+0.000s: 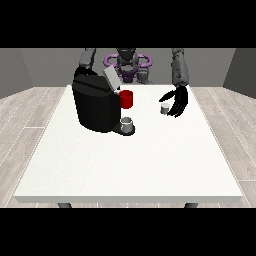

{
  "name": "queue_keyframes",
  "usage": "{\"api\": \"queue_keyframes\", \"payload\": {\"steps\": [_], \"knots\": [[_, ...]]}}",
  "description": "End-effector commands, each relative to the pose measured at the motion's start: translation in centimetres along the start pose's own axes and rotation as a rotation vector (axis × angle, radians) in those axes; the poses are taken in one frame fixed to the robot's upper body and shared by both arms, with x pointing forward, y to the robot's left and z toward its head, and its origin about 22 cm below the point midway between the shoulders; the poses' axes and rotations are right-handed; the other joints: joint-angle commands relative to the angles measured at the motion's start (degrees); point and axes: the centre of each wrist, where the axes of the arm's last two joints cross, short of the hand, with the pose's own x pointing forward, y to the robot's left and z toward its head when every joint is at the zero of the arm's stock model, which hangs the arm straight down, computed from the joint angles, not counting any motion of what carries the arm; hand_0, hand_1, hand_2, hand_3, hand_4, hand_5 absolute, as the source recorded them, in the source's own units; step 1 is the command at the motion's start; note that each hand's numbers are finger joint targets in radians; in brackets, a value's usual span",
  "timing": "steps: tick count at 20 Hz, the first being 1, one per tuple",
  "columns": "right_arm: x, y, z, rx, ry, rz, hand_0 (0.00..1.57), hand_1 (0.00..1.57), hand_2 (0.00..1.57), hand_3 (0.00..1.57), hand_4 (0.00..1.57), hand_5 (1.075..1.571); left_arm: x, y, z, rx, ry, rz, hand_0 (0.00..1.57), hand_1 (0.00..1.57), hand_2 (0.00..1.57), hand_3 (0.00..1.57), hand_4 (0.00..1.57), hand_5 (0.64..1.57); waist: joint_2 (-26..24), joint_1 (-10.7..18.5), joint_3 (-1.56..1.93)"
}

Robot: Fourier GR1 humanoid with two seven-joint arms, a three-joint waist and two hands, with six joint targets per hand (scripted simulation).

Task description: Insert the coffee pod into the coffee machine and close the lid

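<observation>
A black coffee machine (94, 106) stands on the white table (130, 160) at the left, its grey lid (111, 79) tilted up and open. A small grey cup (128, 123) sits on its drip base. The small grey coffee pod (163, 109) stands on the table to the right. The hand at the view's right (177, 102) hovers just beside the pod with fingers spread and relaxed, holding nothing. The hand at the view's left is hidden behind the machine; only its arm (88, 59) shows.
The machine's red pod holder is fixed to its front above the grey cup. The robot's torso (128, 64) is at the table's far edge. Wide bare tabletop stretches toward the camera.
</observation>
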Motion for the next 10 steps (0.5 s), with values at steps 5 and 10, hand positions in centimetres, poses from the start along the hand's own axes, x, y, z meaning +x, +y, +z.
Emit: {"api": "queue_keyframes", "payload": {"steps": [5, 10], "knots": [[0.9, -2.1, -1.2, -0.019, -0.007, -0.001, 0.00, 0.00, 0.00, 0.00, 0.49, 1.571, 0.0, -1.3, -0.5, 0.101, -0.043, -0.056, 0.77, 0.77, 0.92, 0.69, 0.35, 1.571, 0.31, -0.33, -0.01], [-0.5, 0.9, 0.1, 0.002, -0.024, -0.037, 0.00, 0.00, 0.00, 0.00, 0.49, 1.571, 0.5, 0.0, -1.1, 0.129, -0.071, -0.156, 0.97, 0.97, 1.09, 0.86, 0.32, 1.571, 1.44, -0.49, 0.00]]}}
